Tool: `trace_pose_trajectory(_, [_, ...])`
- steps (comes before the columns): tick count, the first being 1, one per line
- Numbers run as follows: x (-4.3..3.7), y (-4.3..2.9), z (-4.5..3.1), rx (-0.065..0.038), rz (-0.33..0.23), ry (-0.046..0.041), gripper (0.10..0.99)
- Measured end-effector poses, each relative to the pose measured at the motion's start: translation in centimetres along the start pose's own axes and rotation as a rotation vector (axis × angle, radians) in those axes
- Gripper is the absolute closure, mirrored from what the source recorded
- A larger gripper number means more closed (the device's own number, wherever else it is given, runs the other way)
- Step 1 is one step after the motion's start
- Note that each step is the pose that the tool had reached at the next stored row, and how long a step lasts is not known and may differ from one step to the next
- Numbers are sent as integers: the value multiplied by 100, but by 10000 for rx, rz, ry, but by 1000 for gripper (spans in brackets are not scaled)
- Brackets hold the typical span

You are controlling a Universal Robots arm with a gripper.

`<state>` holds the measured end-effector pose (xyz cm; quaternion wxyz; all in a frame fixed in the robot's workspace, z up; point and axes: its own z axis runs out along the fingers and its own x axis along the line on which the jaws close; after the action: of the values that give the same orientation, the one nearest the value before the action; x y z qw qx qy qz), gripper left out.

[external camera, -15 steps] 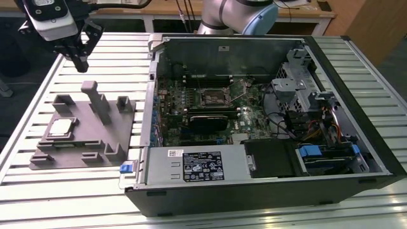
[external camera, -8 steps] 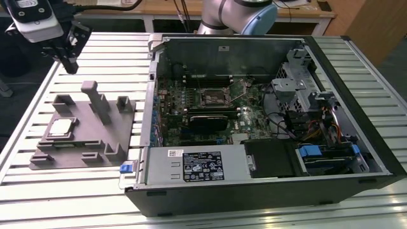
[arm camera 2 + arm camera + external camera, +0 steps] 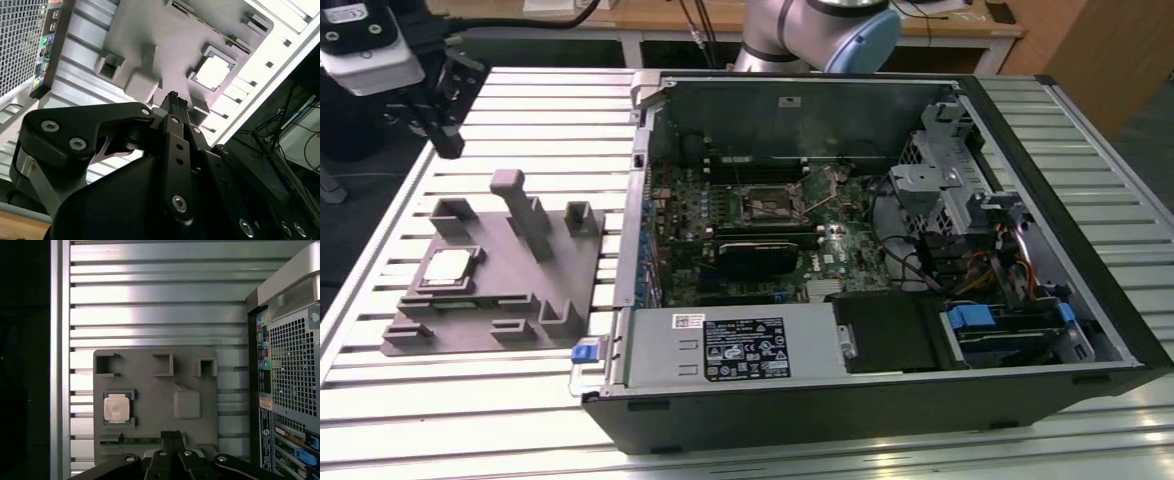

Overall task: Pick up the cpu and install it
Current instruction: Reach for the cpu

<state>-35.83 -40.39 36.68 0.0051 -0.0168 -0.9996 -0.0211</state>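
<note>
The cpu (image 3: 448, 266) lies flat, silvery face up, in the grey fixture (image 3: 520, 275), apart from the closed, empty tool (image 3: 448, 146).

No legible text; power supply label (image 3: 747, 348) — print unreadable

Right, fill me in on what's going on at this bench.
The arm's gripper hangs shut and empty near the edge of the grey fixture, clear of the cpu. The cpu lies flat in its recess on that fixture, not yet picked up. Beside it the computer case lies open, the black socket on its motherboard in view.
</note>
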Motion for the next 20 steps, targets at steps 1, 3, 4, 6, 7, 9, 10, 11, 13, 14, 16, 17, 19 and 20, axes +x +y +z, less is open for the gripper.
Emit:
trace_pose_trajectory(1, [25,-1,4,0,0,6,980])
trace_pose_trajectory(3, [74,-3,12,1,1,16,980])
trace_pose_trajectory(4, [100,-4,16,1,1,21,980])
trace_pose_trajectory(6, [146,-6,23,1,1,27,980])
trace_pose_trajectory(7, [168,-7,26,1,2,30,980])
trace_pose_trajectory(9, [206,-8,31,1,2,35,980])
trace_pose_trajectory(10, [224,-9,34,1,2,38,980])
trace_pose_trajectory(11, [241,-10,37,1,2,40,980])
trace_pose_trajectory(13, [276,-11,42,1,2,44,980])
trace_pose_trajectory(14, [293,-11,45,2,3,46,980])
trace_pose_trajectory(16, [324,-13,51,1,2,48,980])
trace_pose_trajectory(17, [338,-14,54,2,2,50,980])
trace_pose_trajectory(19, [369,-15,62,2,2,50,980])
trace_pose_trajectory(20, [384,-16,66,2,2,50,980])
